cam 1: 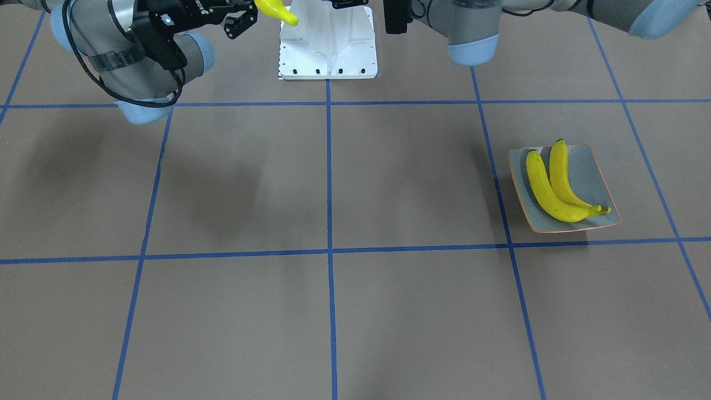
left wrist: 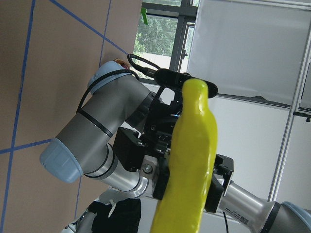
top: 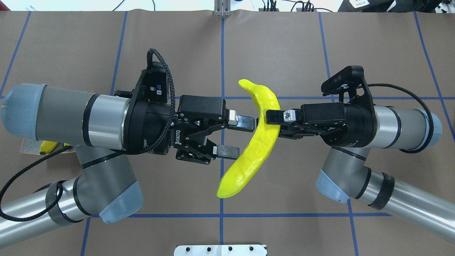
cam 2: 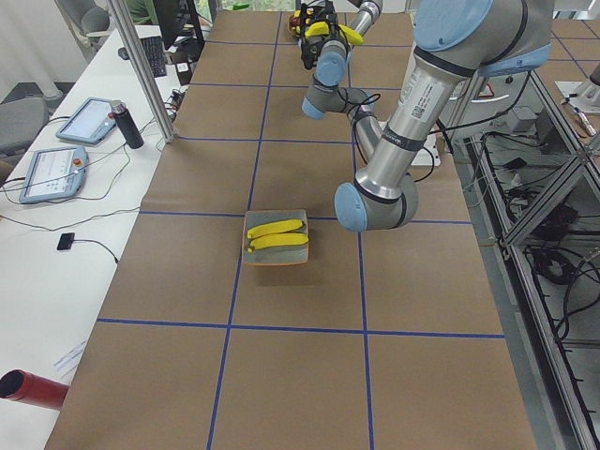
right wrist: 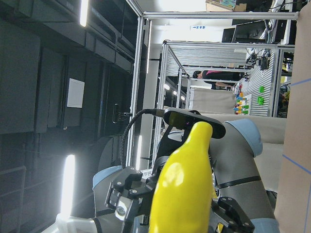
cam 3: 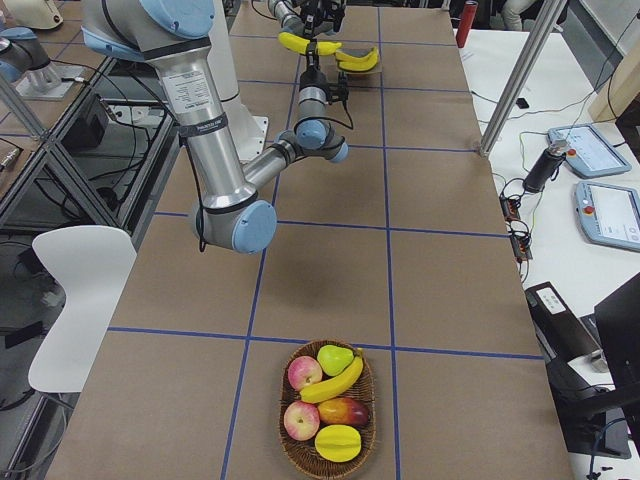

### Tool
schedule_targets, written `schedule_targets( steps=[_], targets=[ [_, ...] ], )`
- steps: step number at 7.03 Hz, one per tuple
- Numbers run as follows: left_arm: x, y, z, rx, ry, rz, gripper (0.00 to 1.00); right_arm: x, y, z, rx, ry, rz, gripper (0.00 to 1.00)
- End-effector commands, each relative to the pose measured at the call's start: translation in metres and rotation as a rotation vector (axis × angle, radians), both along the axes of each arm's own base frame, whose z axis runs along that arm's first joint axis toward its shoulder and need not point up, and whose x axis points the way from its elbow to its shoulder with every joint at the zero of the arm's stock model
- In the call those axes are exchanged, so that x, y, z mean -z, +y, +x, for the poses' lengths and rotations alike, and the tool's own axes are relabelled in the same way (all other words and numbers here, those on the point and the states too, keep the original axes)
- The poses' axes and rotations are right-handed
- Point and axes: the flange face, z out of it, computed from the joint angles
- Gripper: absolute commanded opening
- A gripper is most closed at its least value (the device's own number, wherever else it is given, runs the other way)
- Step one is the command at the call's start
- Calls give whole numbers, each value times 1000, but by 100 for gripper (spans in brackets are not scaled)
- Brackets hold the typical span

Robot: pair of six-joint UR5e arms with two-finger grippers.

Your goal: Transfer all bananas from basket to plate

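Only from the right-end camera: basket with one banana.

Banana fills the near foreground, glossy yellow, its rounded end reaching the black camera on the left arm facing us. The left gripper sits right behind it, black fingers spread either side. There's brown bench with a blue tape line at the edge, and metal frames and strip lights far behind
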Motion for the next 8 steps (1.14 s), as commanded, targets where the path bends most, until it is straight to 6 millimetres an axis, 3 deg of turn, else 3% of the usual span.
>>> schedule_targets(
  steps=[1,5,7,8],
  targets=[
    [2,14,8,-34,6,3,100,1,3,-4,5,-11,-10,0],
    [3,22,15,-52,9,6,96,0,8,-10,19,-18,-18,0],
    [3,23,16,-55,9,7,84,0,10,-13,23,-19,-22,0],
    [3,23,16,-53,7,7,70,-1,11,-14,26,-16,-23,0]
  ],
)
